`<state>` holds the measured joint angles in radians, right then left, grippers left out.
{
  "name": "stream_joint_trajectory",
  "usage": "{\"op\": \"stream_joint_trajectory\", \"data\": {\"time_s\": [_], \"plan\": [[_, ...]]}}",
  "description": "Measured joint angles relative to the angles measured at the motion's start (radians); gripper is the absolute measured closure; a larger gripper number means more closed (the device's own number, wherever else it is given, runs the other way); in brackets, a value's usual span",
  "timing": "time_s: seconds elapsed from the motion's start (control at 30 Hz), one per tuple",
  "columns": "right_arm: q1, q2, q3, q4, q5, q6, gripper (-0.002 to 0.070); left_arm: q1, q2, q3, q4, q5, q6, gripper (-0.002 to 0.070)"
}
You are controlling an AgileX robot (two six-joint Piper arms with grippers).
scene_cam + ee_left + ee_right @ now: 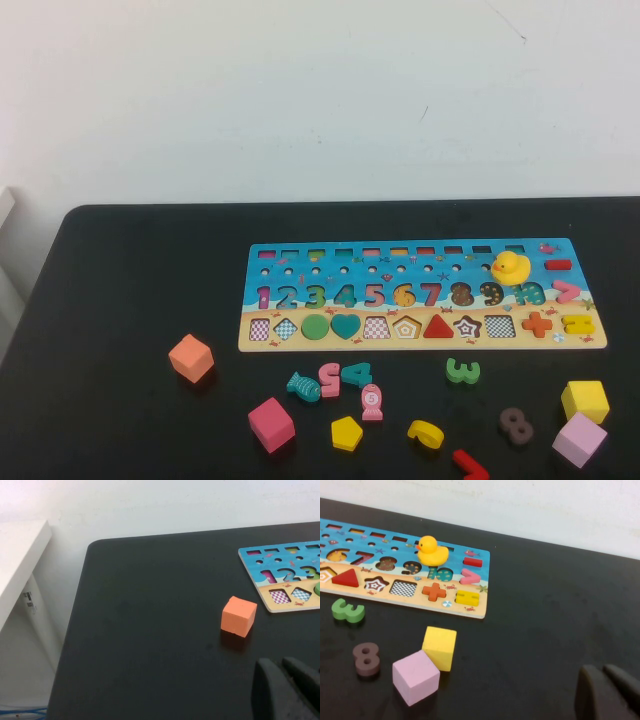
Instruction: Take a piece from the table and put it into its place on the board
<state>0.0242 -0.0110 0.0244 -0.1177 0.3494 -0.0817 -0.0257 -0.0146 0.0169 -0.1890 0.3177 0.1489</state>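
Note:
The yellow pentagon piece (347, 432) lies flat on the black table (120, 280), near its front edge among loose number pieces. The board (500, 342) lies across the middle right of the table; its pentagon slot (405, 327) is open in the shape row. Part of the board also shows in the left wrist view (260, 562) and in the right wrist view (415, 600). Neither arm shows in the high view. My left gripper (280, 662) is shut and empty above the table's left part, near an orange cube (239, 616). My right gripper (602, 669) is shut and empty above the table's right part.
A yellow duck (510, 267) stands on the board's right end. Loose on the table are an orange cube (191, 358), a magenta cube (271, 424), a yellow cube (585, 400), a pink cube (579, 439), a fish (303, 385) and several number pieces, among them a green 3 (462, 371).

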Motion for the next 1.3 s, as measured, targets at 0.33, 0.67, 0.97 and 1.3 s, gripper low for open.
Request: {"op": "stream_joint_trajectory", "data": {"time_s": [0.33,0.67,0.97,1.3], "plan": [[0.000,0.000,0.000,0.000,0.000,0.000,0.0657,0.000,0.000,0.000,-0.055,0.000,0.000,0.0677],[0.000,0.000,0.000,0.000,0.000,0.000,0.0657,0.000,0.000,0.002,-0.737,-0.046,-0.047,0.0677],[0.000,0.000,0.000,0.000,0.000,0.000,0.0657,0.000,0.000,0.002,-0.907,-0.122,-0.053,0.0677],[0.000,0.000,0.000,0.000,0.000,0.000,0.0657,0.000,0.046,-0.060,-0.925,0.072,0.166,0.0677]]}}
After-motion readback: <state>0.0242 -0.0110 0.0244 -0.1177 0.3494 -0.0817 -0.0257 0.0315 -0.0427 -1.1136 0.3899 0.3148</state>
